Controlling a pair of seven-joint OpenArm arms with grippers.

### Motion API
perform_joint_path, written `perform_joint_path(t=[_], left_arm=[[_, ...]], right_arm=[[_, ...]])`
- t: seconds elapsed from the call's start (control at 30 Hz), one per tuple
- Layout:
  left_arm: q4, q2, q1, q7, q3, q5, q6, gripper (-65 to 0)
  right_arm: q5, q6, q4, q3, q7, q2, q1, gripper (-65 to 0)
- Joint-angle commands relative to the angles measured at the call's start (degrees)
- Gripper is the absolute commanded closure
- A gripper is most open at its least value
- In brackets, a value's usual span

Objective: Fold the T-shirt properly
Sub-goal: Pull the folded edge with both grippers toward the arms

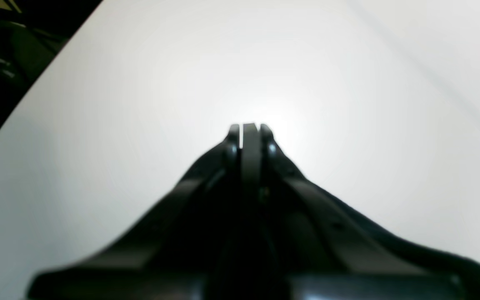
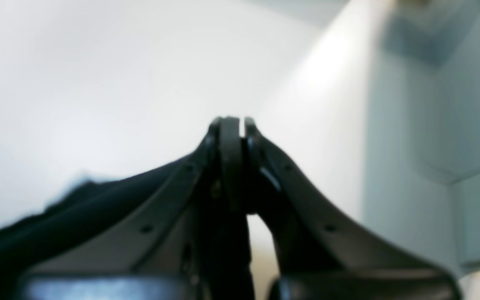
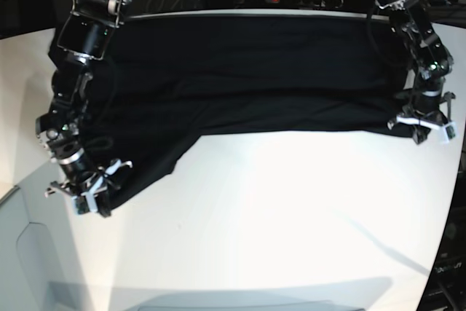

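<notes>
Left wrist: my left claw (image 1: 246,129) is clamped on shirt (image 1: 411,246) cloth. Right wrist: my right claw (image 2: 231,123) pinches it too. Base: the shirt lies spread across the surface's (image 3: 291,209) far edge, folding barely begun, most folds left, I judge.
</notes>
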Motion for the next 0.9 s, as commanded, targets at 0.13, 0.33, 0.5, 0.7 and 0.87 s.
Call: perform_joint_path(t=[0.13, 0.33, 0.5, 0.7, 0.87], left_arm=[[1.4, -1.3, -1.5, -1.8, -0.2, -0.8, 0.0, -0.1], [5.7, -1.2, -2.2, -1.8, -0.2, -0.9, 0.0, -0.1], [8.9, -1.0, -1.1, -1.7, -0.3, -0.9, 0.0, -0.1], [14.7, -0.8, 4.1, -1.8, -0.3, -1.0, 0.0, -0.1], [19.0, 1.0, 8.6, -1.8, -3.0, -1.1, 0.0, -0.1]], right_arm=[[1.0, 0.8, 10.6, 0.1, -5.9, -0.2, 1.3, 0.0], [1.0, 0.8, 20.9, 0.0, -11.1, -0.3, -1.5, 0.0], [1.0, 0.8, 28.4, 1.4, -10.8, -0.4, -8.2, 0.0], [1.0, 0.8, 31.8, 7.5, -10.7, -2.3, -13.3, 0.0], [1.0, 0.8, 31.8, 13.7, -10.7, -3.6, -15.4, 0.0]])
